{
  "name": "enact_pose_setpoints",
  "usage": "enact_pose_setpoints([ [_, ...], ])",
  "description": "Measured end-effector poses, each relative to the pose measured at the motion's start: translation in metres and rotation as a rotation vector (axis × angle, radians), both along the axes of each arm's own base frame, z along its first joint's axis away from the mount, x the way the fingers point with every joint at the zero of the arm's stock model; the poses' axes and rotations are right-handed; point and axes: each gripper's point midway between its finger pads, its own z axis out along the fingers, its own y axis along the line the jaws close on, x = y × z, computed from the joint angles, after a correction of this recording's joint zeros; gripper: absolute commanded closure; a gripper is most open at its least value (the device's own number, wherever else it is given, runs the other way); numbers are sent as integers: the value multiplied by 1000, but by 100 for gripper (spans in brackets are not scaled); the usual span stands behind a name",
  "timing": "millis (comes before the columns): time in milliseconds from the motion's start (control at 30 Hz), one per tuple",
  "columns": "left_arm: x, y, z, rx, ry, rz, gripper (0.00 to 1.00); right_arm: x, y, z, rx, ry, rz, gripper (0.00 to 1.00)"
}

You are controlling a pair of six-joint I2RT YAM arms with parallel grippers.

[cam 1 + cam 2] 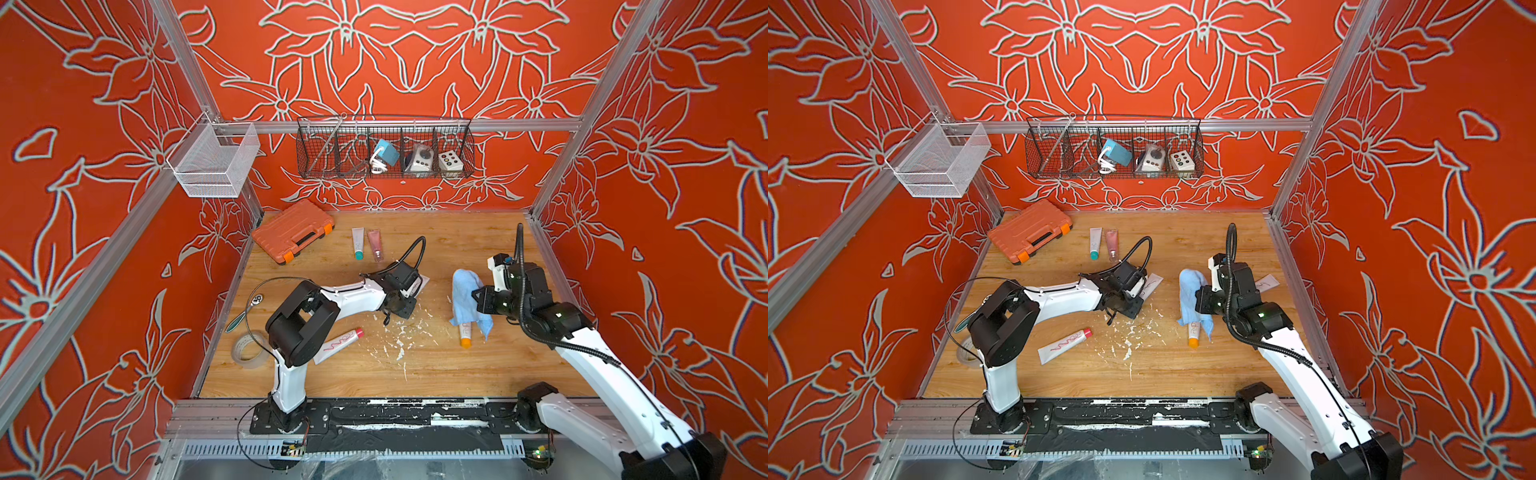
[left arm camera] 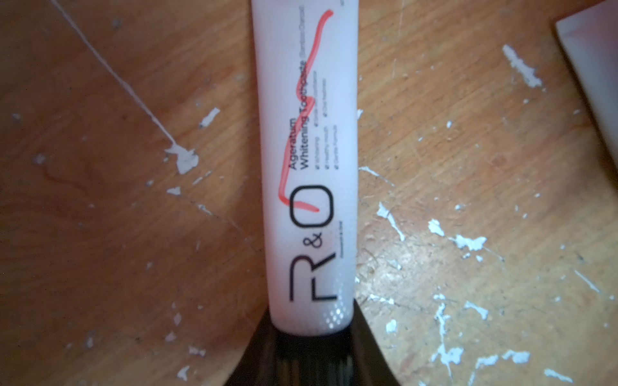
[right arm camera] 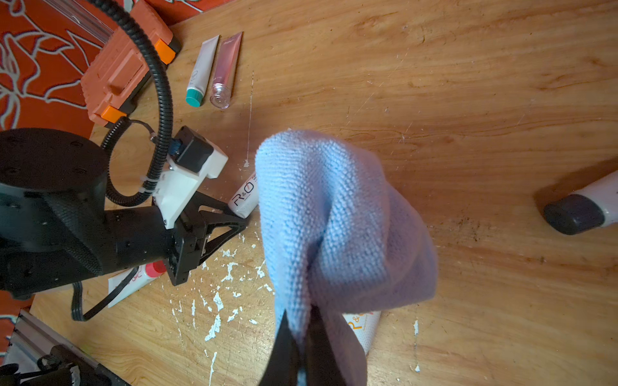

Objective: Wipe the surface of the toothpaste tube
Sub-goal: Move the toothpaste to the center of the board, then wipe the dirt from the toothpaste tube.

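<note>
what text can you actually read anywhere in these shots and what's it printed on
"R&O": large black letters on the white toothpaste tube held by the left tool.
"Ageratum Whitening Toothpaste": same tube, beside the brand.
Small grey lines next to that: too blurred to read.
"R&": orange letters on the covered tube, half under the blue cloth; the rest is hidden.
Teal-capped tube and pink tube: print too small to read.
</note>
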Motion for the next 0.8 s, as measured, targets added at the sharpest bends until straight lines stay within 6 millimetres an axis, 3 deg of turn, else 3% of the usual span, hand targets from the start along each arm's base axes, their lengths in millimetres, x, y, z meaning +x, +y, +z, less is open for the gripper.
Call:
enact_pose_setpoints([
  [300,25,6,11,-44,-34,1,45,4,-2,-10,-13,33,-10,100],
  [467,29,10,8,-60,-41,2,33,6,-1,-19,-26,66,-8,100],
  [633,21,20,-4,-53,-38,2,35,7,-1,-23,-36,73,-2,100],
  [800,14,23,1,-85,-60,-26,42,8,-2,-24,-43,73,3,100],
])
